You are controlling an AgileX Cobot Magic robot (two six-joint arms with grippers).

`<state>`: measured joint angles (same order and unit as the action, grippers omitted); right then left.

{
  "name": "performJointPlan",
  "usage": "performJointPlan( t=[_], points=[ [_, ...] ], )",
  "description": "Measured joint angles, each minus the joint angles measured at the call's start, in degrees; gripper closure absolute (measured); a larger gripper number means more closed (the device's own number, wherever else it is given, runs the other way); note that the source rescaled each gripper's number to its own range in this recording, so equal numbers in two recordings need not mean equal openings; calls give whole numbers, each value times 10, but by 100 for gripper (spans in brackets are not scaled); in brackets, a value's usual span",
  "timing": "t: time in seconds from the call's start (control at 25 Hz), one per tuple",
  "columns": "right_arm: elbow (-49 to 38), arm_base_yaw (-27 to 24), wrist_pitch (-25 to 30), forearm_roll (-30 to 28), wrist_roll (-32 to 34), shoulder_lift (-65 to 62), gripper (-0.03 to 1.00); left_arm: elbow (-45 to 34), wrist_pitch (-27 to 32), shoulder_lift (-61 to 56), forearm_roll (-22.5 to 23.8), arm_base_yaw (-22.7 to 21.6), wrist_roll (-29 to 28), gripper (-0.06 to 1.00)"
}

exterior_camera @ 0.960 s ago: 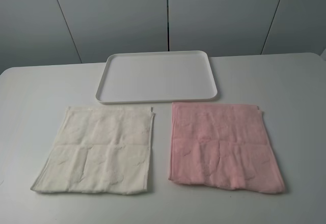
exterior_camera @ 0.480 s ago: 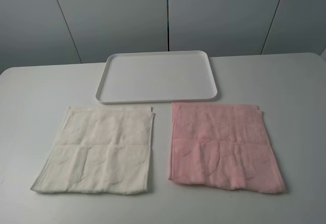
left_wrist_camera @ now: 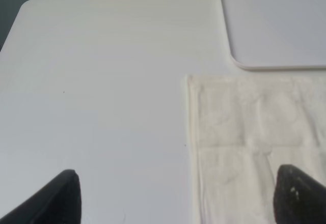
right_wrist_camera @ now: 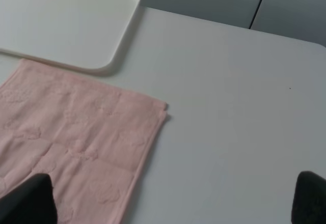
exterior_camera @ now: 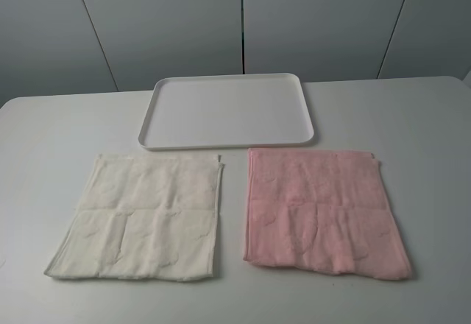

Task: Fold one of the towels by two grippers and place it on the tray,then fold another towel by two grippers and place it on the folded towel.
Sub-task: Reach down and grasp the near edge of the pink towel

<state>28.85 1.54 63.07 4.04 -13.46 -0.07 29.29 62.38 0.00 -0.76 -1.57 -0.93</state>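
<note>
Exterior high view: nothing has shifted over the last second. The flat white rectangular plastic tray point(exterior_camera: 228, 110) sits bare at the far middle of the white table point(exterior_camera: 419, 118). The pale pink square terry towel point(exterior_camera: 324, 210) is spread flat on the near side of the tray, below its right half, with its far edge just short of the tray's near rim. The cream-white square terry towel point(exterior_camera: 143, 217) is spread the same way below the tray's left half, a little apart from the rim. Both towels are unfolded and neither arm shows here, so I judge the task has not begun: the first fold on the pink towel is still to come, and both arms must first travel in toward it.

Left wrist view: the left gripper point(left_wrist_camera: 181, 198) hangs above the table with its 2 black fingers far apart and nothing between them. It is pitched forward and down, looking toward the tray's near-left corner point(left_wrist_camera: 239, 61). 1 finger is over bare table and the other over the cream towel point(left_wrist_camera: 244, 132), which it does not touch.

Right wrist view: the right gripper point(right_wrist_camera: 170, 198) is also spread wide and empty. It is angled toward the tray's near-right corner point(right_wrist_camera: 109, 63), with 1 finger over the pink towel point(right_wrist_camera: 76, 137) and the other over bare table. The towel's corner farthest from the tray is out of sight.
</note>
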Motion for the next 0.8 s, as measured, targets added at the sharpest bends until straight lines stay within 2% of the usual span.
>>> performJointPlan(
  t=[0.8],
  points=[
    [0,0,0,0,0,0,-3,0,0,0,2,0,0,-3]
  ],
)
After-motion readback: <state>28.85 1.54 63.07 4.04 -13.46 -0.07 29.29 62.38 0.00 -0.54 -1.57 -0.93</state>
